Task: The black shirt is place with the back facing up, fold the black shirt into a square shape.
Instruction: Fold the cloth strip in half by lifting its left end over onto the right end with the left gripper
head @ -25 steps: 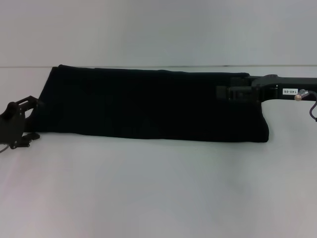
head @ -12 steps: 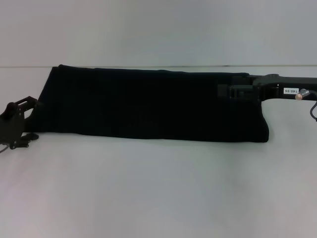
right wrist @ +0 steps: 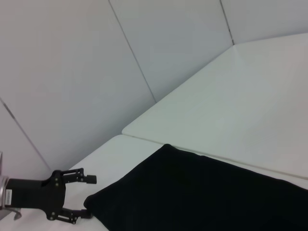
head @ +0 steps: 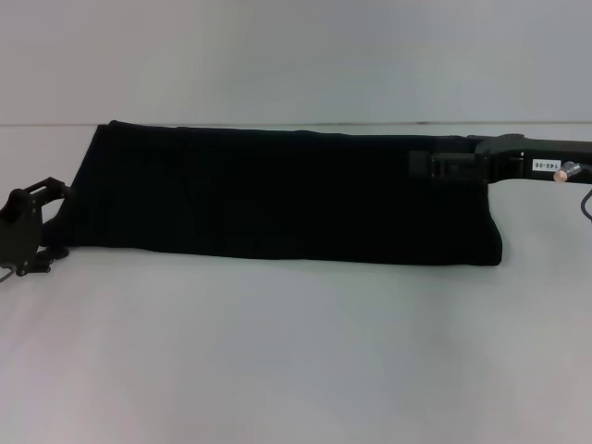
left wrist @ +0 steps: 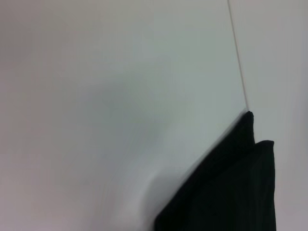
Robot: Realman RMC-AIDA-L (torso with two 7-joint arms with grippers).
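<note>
You've got the black shirt lying flat on the white table as a long folded band, running from the left edge across the middle of the head frame to right of centre, far edge along the table's back line. Left gripper sits at mid-left of the frame, right at the shirt's left end; in the right wrist view (lower left corner) its two fingers are spread apart around the shirt's corner, not pinched together. Right gripper is at the upper right, reaching in over the shirt's right end; black on black there, so you can't tell whether it's parted or clamped.
</note>
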